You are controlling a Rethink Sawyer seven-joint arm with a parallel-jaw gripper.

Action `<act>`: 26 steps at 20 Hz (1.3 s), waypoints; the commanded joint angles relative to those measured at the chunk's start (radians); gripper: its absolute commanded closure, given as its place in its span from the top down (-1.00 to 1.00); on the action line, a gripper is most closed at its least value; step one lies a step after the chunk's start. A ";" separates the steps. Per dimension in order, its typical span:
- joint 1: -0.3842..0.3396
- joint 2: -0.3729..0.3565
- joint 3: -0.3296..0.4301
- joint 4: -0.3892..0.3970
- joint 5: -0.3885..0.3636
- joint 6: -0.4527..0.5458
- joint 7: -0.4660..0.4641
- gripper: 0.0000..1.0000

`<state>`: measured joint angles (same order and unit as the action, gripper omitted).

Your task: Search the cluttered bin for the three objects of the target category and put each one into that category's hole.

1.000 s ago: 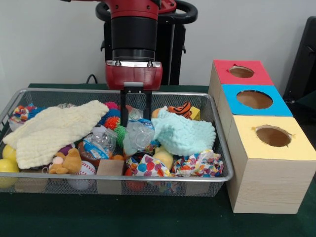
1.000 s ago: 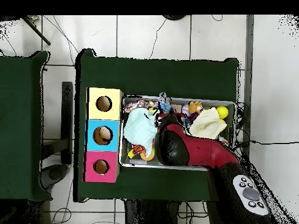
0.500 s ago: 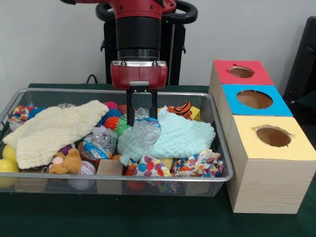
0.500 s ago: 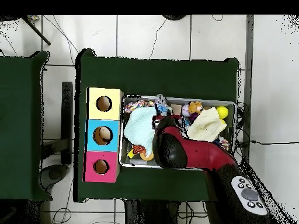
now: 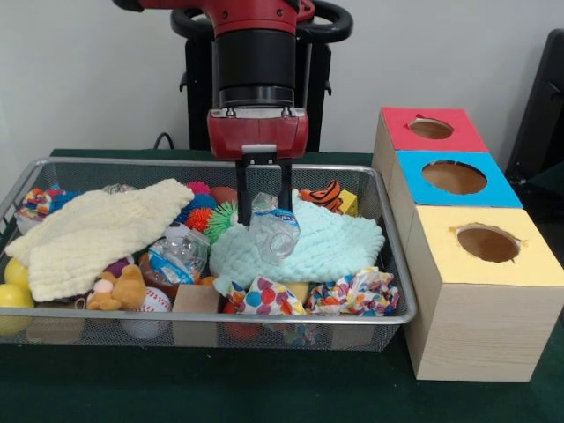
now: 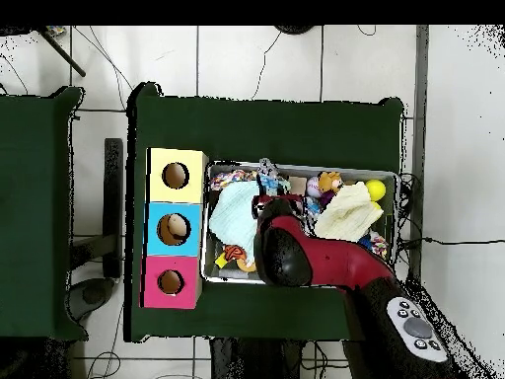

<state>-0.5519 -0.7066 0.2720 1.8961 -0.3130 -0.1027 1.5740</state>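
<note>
gripper [image 5: 264, 196] clamps a crumpled plastic bottle [image 5: 274, 231], long axis tilted, above the bin [image 5: 398, 264].

Dark green surface [image 5: 264, 388] fills the front view from 5 to 7 o'clock. Clutter: cream cloth [image 5: 92, 233] at 9 o'clock, teal cloth [image 5: 330, 242] at centre. Tiger toy [image 5: 324, 194] sits at 12 o'clock of the teal cloth. Teddy bear [image 5: 119, 289], baseball [image 5: 152, 304], yellow ball [image 5: 13, 295] at 8 o'clock. Overhead: second green surface [image 6: 35, 212] at 9 o'clock, white tiled floor [image 6: 256, 59] with cables [image 6: 264, 61] at 12.

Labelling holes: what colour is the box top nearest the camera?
Yellow box top, clearest in the front view.
</note>
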 commanded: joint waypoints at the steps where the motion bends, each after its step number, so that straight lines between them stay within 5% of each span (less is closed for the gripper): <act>1: -0.005 0.006 0.071 0.044 -0.056 -0.095 0.168 -1.00; 26: 0.107 -0.121 -0.001 0.114 -0.006 -0.268 0.221 -1.00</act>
<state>-0.4468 -0.8131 0.2756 1.9584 -0.3175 -0.3028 1.5740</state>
